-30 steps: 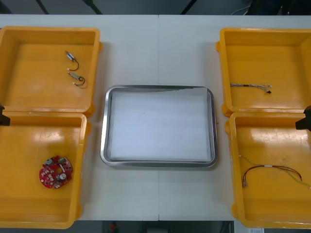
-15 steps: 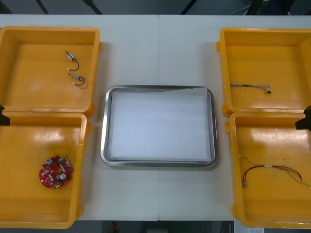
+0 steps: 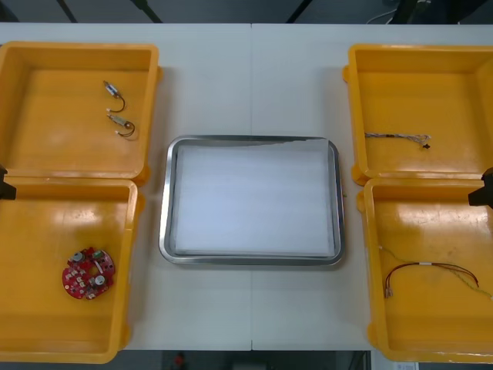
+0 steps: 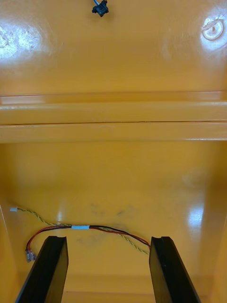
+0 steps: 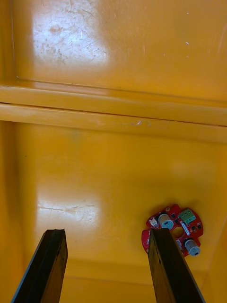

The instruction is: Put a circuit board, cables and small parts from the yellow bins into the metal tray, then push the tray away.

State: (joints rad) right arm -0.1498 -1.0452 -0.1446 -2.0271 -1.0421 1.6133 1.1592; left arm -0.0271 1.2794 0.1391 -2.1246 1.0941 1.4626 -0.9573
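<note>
Circuit board (image 3: 88,272), round and red, lies flat on the floor of the near left yellow bin (image 3: 129,254), toward that bin's inner side. Left gripper (image 5: 106,265) hangs above this bin with its fingers released and spread apart, nothing between them; in the left wrist view the board sits on the bin floor at the tip of one finger, mostly outside the gap. Right gripper (image 4: 108,267) hangs above the near right yellow bin (image 3: 370,262), fingers likewise released and holding nothing. Red and black cable (image 3: 422,266) lies in a shallow arc on that bin's floor; in the right wrist view it runs across just beyond both fingertips without touching them. Between the two pairs of bins, the metal tray (image 3: 165,200) rests on the bench (image 3: 251,85), white inside, with a shiny rim and no contents; it stands apart from the bins on either side. Farther out, the far left yellow bin (image 3: 77,48) adjoins the near left one and holds the small metal parts (image 3: 114,90), two pieces lying near each other on the floor, each with a short curled lead. The far right yellow bin (image 3: 416,50) adjoins the near right one and holds the twisted blue and white cable (image 3: 394,136), stretched nearly straight across the floor with a black connector at the end nearer the outer wall.
</note>
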